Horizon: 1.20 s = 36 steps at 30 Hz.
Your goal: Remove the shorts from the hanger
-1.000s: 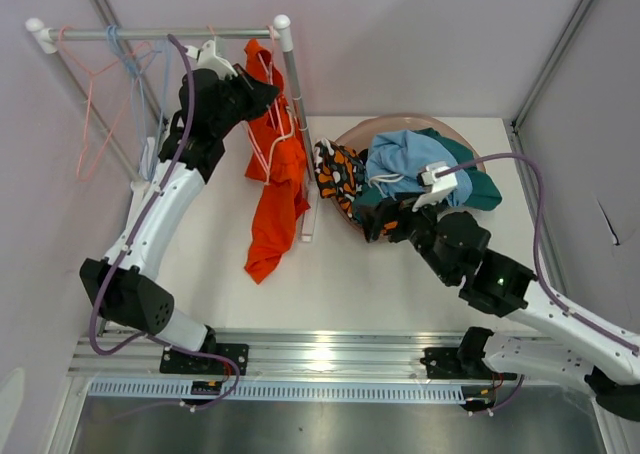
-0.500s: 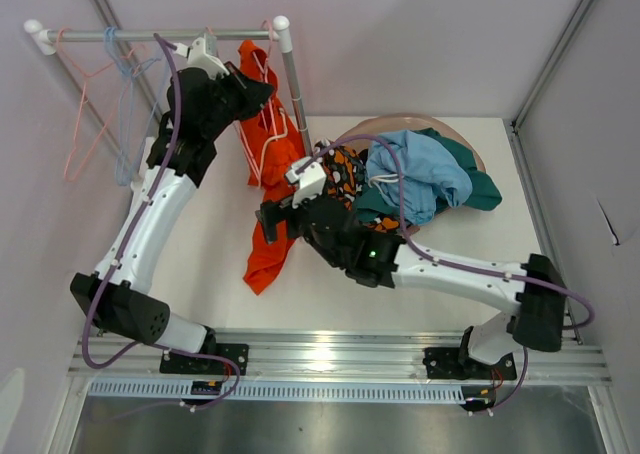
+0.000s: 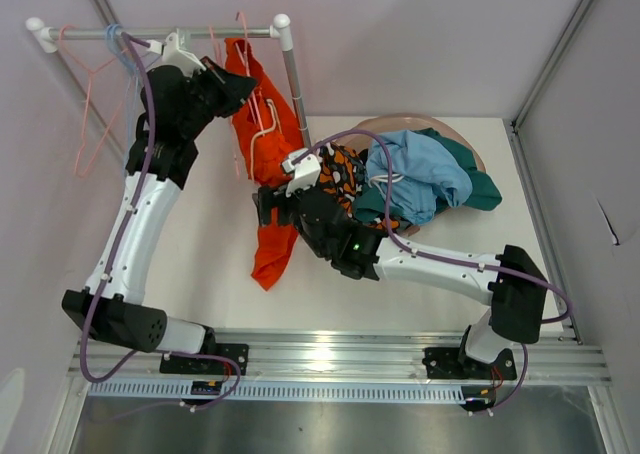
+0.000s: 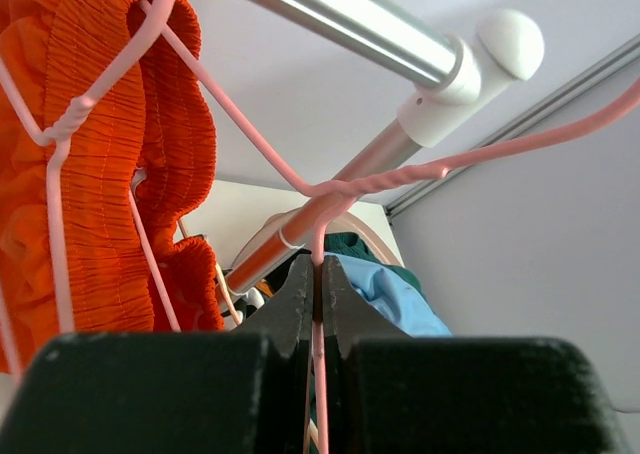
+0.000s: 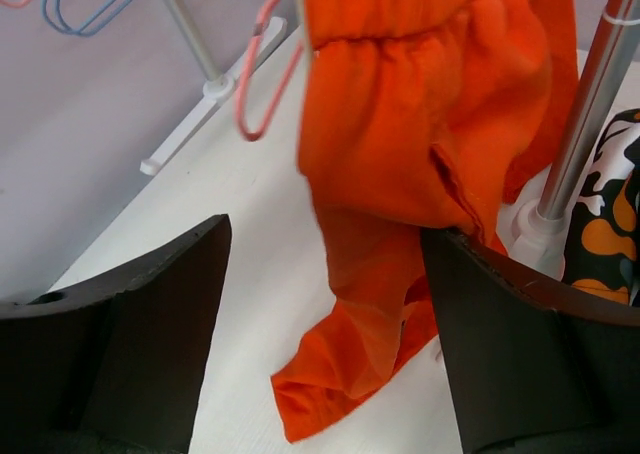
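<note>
Orange shorts, ruched waistband, on pink wire hanger; left gripper pinching hanger, right gripper wide

The orange shorts are soft matt cloth, ribbed at the waistband. The rail is glossy smooth metal, the hanger pink coated wire, the counter matt white.

Pale lilac walls enclose a white tabletop
</note>
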Motion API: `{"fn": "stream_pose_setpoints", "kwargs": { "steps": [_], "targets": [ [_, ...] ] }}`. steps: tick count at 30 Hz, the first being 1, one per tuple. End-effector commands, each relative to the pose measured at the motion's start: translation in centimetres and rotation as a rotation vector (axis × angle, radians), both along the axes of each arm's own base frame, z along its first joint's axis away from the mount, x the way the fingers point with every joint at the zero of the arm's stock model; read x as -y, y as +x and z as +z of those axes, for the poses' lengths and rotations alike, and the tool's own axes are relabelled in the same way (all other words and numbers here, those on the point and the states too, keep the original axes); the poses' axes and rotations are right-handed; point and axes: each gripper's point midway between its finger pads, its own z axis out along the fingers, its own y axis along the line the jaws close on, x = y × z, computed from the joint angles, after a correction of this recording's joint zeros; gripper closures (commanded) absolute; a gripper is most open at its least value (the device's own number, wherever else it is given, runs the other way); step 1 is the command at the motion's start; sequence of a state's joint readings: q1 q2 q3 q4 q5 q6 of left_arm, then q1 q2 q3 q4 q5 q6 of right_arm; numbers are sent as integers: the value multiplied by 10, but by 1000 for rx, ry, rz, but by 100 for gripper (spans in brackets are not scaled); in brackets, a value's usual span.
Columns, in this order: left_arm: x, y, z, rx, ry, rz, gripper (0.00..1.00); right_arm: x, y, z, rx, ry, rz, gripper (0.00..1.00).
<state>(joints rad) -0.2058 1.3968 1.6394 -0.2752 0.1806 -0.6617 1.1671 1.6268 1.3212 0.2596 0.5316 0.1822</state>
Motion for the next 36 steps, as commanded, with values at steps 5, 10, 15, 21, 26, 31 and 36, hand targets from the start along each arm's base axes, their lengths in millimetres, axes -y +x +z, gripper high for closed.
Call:
{"fn": "stream_pose_setpoints", "kwargs": {
  "steps": [5, 10, 15, 21, 26, 31, 36],
  "targets": [
    [-5, -45, 86, 201, -96, -59, 100, 7, 15, 3, 16, 51, -73, 51],
    [-7, -48, 94, 212, -113, -66, 100, 5, 8, -15, -8, 35, -64, 100],
    [-10, -44, 90, 212, -94, -45, 100, 10, -30, -26, -12, 26, -43, 100],
    [-19, -36, 89, 222, -45, 4, 100, 31, -96, -46, -36, 6, -50, 100],
    [-21, -38, 97, 228, -24, 13, 100, 46, -122, -54, -90, 48, -47, 100],
    [-17, -55, 98, 210, -69, -24, 100, 46, -93, -35, -62, 94, -99, 100],
    [-8, -81, 96, 182, -135, -97, 100, 19, -33, 25, -3, 155, -62, 100]
  ]
}}
